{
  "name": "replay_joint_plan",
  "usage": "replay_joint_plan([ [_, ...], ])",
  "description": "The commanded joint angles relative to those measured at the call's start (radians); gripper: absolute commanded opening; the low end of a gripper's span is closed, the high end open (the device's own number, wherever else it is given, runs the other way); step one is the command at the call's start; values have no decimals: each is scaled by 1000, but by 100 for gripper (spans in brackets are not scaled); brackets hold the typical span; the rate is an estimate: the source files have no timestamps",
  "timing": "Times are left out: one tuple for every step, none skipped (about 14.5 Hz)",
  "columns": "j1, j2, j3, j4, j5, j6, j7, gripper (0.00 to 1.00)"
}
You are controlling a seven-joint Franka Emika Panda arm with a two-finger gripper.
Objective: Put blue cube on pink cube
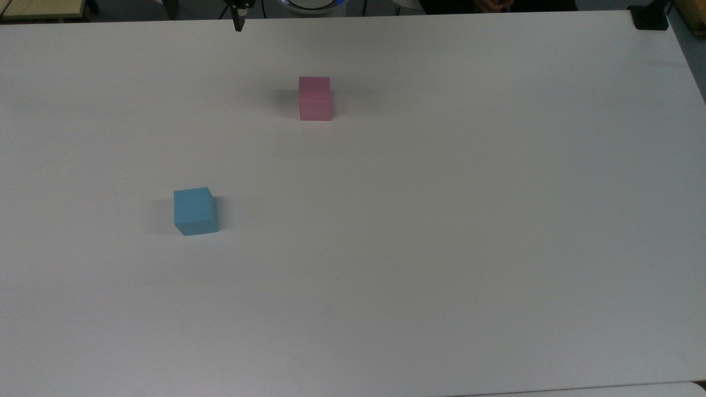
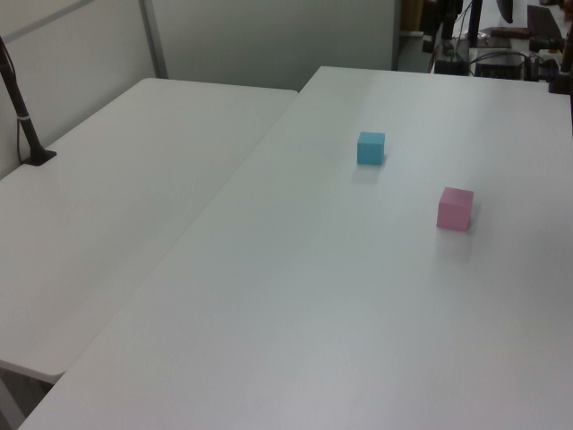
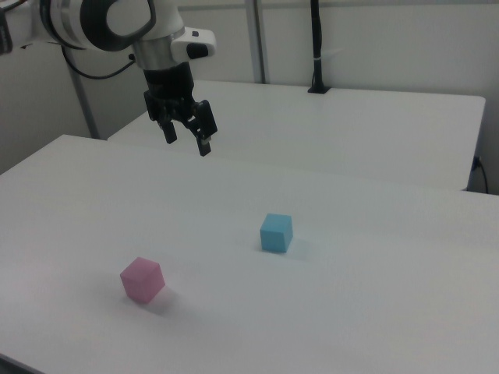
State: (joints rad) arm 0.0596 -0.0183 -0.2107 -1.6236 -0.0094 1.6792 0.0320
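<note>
White matte tabletop (image 1: 441, 220); blue cube (image 1: 194, 211), pink cube (image 1: 315, 98) apart.

No readable text, label or number appears anywhere.

This is a robotics lab or test room. Two plain white tables (image 2: 269, 269) stand edge to edge before bare grey partition walls (image 2: 269, 36). A black camera pole (image 3: 316, 47) is clamped to the far table, and cabled equipment (image 2: 501, 63) sits just beyond the near table's end. A white robot arm (image 3: 101, 23) reaches over the near table.
</note>
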Motion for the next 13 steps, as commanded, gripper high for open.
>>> replay_joint_plan([
  [14, -3, -7, 1, -15, 14, 2, 100],
  [16, -3, -9, 2, -15, 13, 3, 100],
  [17, -5, -9, 4, -15, 10, 2, 100],
  [17, -5, -9, 16, -15, 10, 2, 100],
  [17, -5, -9, 33, -15, 7, -1, 100],
  [16, -5, -9, 37, -15, 7, -3, 100],
  [17, -5, -9, 37, -15, 5, 2, 100],
  [17, -5, -9, 39, -15, -12, 3, 100],
  [17, -5, -9, 39, -15, -31, 3, 100],
  [17, -5, -9, 42, -15, -42, 2, 100],
  [17, -5, -9, 47, -17, -52, 2, 100],
  [17, -5, -9, 47, -17, -62, 0, 100],
  [17, -5, -9, 47, -17, -65, -3, 100],
])
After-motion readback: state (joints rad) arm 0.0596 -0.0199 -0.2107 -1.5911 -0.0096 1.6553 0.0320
